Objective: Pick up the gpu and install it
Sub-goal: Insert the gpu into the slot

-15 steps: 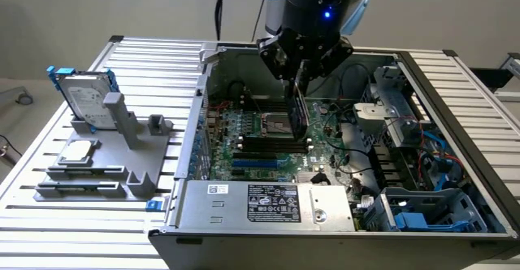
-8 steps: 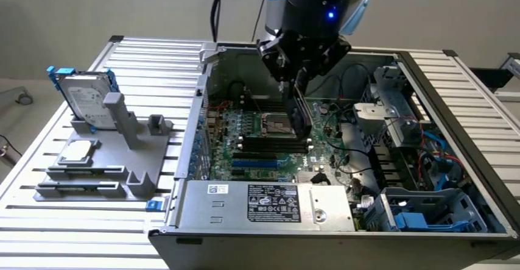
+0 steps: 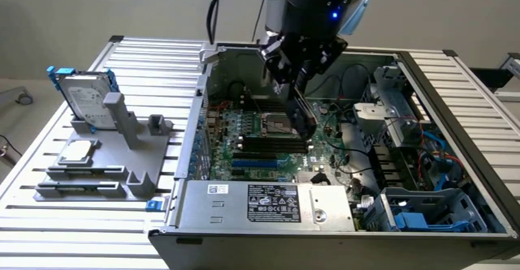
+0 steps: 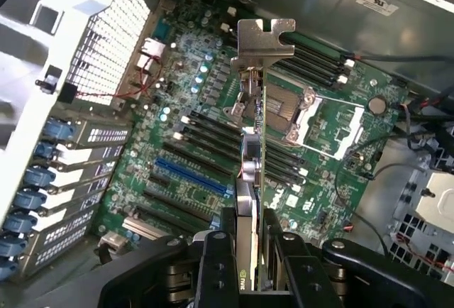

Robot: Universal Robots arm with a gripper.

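My gripper (image 3: 298, 84) hangs inside the open computer case (image 3: 455, 93), shut on the gpu (image 3: 304, 114). The card hangs edge-down above the green motherboard (image 3: 260, 124), near the processor socket (image 3: 274, 122). In the wrist view the gpu (image 4: 254, 159) stands on edge between my fingers (image 4: 215, 265), its silver bracket (image 4: 264, 40) at the far end, its black cover on one side and green board on the other. A blue slot (image 4: 193, 176) and black slots (image 4: 213, 138) lie on the motherboard (image 4: 177, 95) beneath and beside it. The card looks apart from the board.
A grey fixture (image 3: 106, 154) at the exterior view's left holds a silver hard drive in a blue frame (image 3: 81, 96) and a small square processor chip (image 3: 77, 151). Power supply (image 3: 268, 203), blue drive bays (image 3: 422, 212) and cables (image 3: 357, 93) crowd the case.
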